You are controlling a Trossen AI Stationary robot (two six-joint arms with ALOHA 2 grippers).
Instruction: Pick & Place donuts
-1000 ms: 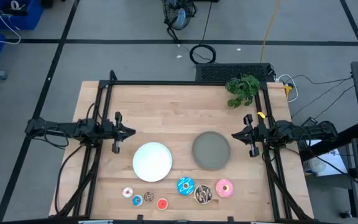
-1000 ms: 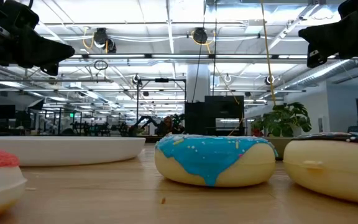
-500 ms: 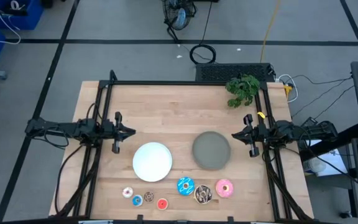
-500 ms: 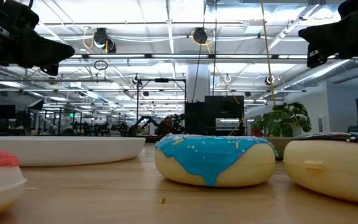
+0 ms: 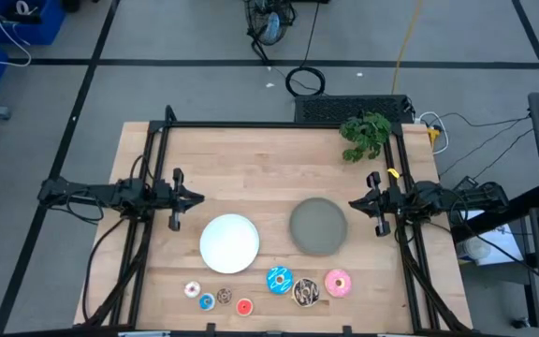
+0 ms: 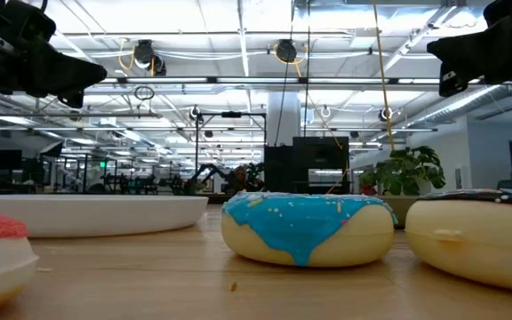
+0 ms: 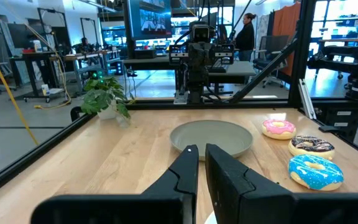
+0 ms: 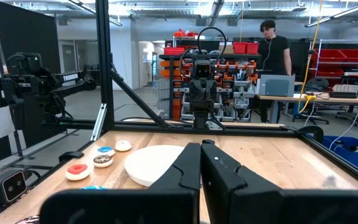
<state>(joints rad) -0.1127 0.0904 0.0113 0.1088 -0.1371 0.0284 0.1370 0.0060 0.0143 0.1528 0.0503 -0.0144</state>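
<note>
Seven donuts lie flat in a row near the table's near edge. The minis are white-pink (image 5: 192,289), blue (image 5: 207,300), brown (image 5: 224,296) and red (image 5: 244,306). The larger ones are blue (image 5: 280,279), chocolate with drizzle (image 5: 306,292) and pink (image 5: 337,283). My left gripper (image 5: 195,198) hovers shut at the table's left side, above and beyond the white plate (image 5: 229,243). My right gripper (image 5: 352,203) hovers shut at the right side, beside the grey plate (image 5: 318,226). The two grippers point at each other and touch nothing.
A small green plant (image 5: 365,133) stands at the far right corner. A black frame (image 5: 279,124) runs along the far edge and both sides. Bare wood lies between the grippers and the far edge. A person (image 8: 275,50) stands in the room beyond the table.
</note>
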